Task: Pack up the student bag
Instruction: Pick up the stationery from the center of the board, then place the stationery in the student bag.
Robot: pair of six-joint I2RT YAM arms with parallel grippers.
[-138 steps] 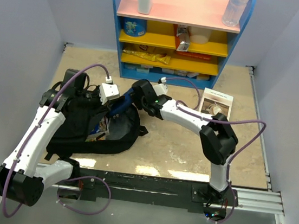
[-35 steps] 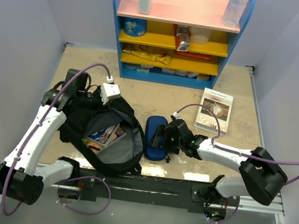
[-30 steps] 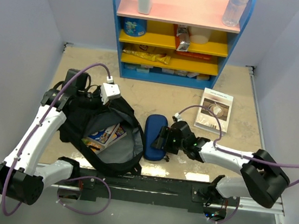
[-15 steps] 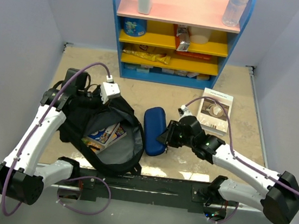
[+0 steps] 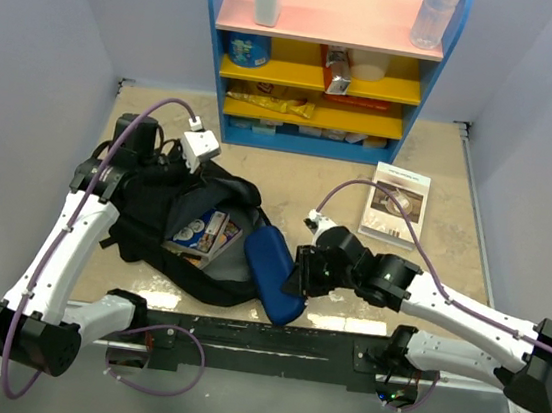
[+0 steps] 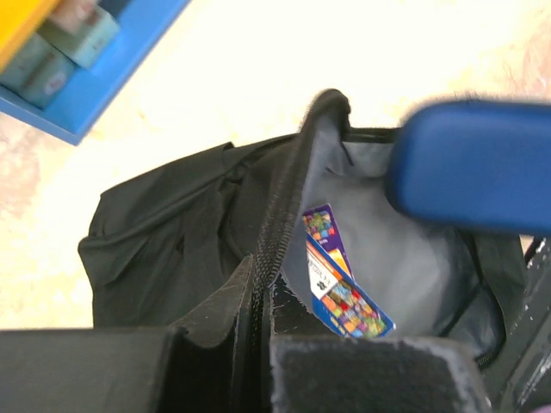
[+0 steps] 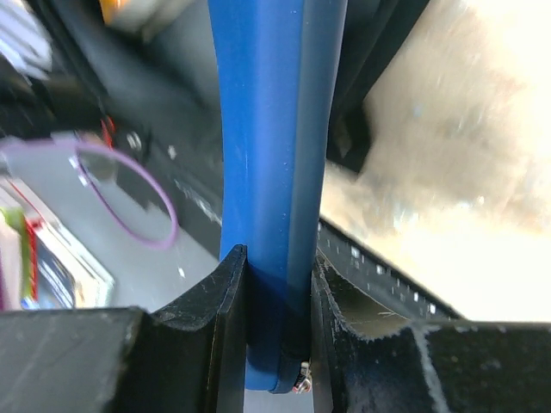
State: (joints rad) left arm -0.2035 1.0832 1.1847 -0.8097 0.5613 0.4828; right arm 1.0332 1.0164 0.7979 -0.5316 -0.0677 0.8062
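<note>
The student bag (image 5: 141,235), a big black backpack, lies at the left with its mouth open, showing grey lining. A colourful book (image 5: 202,233) lies inside it. My left gripper (image 5: 179,162) is shut on the bag's zipper rim (image 6: 280,215) and holds it up. The left wrist view shows its fingers (image 6: 215,318) pinching that rim, with the book (image 6: 340,288) below. My right gripper (image 5: 298,270) is shut on a dark-blue pencil case (image 5: 270,271), held tilted in the air at the bag's right rim. The case (image 7: 271,129) sits between the right gripper (image 7: 280,284) jaws, and also shows in the left wrist view (image 6: 473,168).
A pale booklet (image 5: 397,203) lies on the table at the right. A blue and yellow shelf unit (image 5: 317,121) with packets, boxes and bottles stands at the back. The black base rail (image 5: 340,340) runs along the near edge. Purple cables loop off both arms.
My right gripper closed on the pencil case, lifted it off the table and carried it left to the bag's rim. The left gripper shifted the held rim slightly back.
</note>
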